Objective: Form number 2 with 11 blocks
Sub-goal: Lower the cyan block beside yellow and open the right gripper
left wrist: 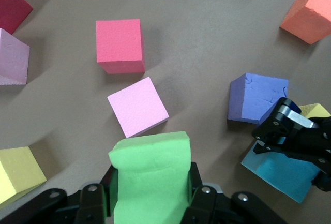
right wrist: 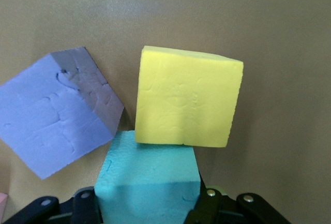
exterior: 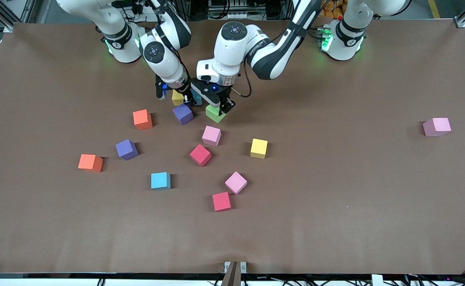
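The left gripper (exterior: 219, 108) holds a green block (exterior: 215, 113) tight between its fingers, well above the brown table (exterior: 335, 198). The right gripper (exterior: 190, 100) is just beside it, squeezing a blue block (right wrist: 150, 182). A yellow block (right wrist: 189, 97) touches that blue one, and a purple block (exterior: 183, 114) sits right by them. The two grippers are crowded close together.

No number 2 is made yet. Loose blocks lie scattered nearer the front camera: an orange block (exterior: 142, 119), a pink block (exterior: 211, 135), a red block (exterior: 200, 155) and more. One pink cube (exterior: 437, 126) sits alone toward the left arm's end.

The table is flat, with metal frames at its corners. Lots of bare table lies along the edges.
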Action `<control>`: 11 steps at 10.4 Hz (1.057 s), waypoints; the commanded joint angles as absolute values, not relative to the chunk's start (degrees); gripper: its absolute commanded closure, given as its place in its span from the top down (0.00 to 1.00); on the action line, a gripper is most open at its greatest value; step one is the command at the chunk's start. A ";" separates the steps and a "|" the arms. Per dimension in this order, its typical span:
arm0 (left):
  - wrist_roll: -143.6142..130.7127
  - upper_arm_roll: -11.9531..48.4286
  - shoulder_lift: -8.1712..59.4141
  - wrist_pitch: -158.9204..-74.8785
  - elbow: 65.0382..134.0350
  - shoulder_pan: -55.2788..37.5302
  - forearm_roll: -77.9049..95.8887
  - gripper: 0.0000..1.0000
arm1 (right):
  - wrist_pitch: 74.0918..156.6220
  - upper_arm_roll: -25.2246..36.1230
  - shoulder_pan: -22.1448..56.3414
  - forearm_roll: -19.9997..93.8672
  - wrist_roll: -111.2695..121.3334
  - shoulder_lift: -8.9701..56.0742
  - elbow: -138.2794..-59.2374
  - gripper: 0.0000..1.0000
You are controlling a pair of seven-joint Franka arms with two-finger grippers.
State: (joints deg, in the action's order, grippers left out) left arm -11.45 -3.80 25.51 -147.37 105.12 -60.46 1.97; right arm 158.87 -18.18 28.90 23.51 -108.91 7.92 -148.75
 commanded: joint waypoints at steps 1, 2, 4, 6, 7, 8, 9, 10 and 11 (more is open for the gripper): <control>-9.67 -3.43 25.58 -146.34 104.24 -60.03 3.43 0.29 | 161.54 -19.59 29.18 25.14 -109.42 7.38 -150.99 0.00; -9.67 -3.43 25.58 -146.34 104.24 -60.03 3.43 0.30 | 161.54 -19.86 29.18 25.14 -109.42 7.56 -151.00 0.00; -9.67 -3.43 25.58 -146.34 104.24 -60.03 3.43 0.30 | 162.16 -20.13 29.18 25.22 -109.42 7.91 -151.08 0.00; -9.67 -3.43 25.58 -146.34 104.15 -60.03 3.43 0.30 | 162.51 -21.00 29.18 25.22 -109.42 8.61 -151.08 0.00; -9.67 -3.43 25.58 -146.34 104.15 -60.03 3.43 0.30 | 162.51 -21.44 29.18 25.14 -109.34 8.87 -151.08 0.00; -9.67 -3.43 25.58 -146.34 103.98 -60.03 3.43 0.30 | 162.42 -21.53 29.18 25.22 -109.16 8.96 -151.17 0.00; -9.67 -3.43 25.58 -146.34 103.80 -60.03 3.43 0.30 | 162.42 -21.53 29.18 25.14 -109.07 8.96 -151.26 0.00; -9.67 -3.43 25.75 -146.34 103.80 -60.03 3.43 0.30 | 162.42 -21.53 29.18 25.14 -108.90 8.96 -151.52 0.00; -9.67 -3.43 25.93 -146.34 103.80 -60.03 3.43 0.30 | 162.42 -21.53 29.18 25.14 -108.90 8.96 -151.61 0.00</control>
State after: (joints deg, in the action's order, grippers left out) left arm -11.45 -3.80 25.53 -147.37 104.85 -60.45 1.97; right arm 161.00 -20.93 29.01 23.53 -108.90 9.58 -150.10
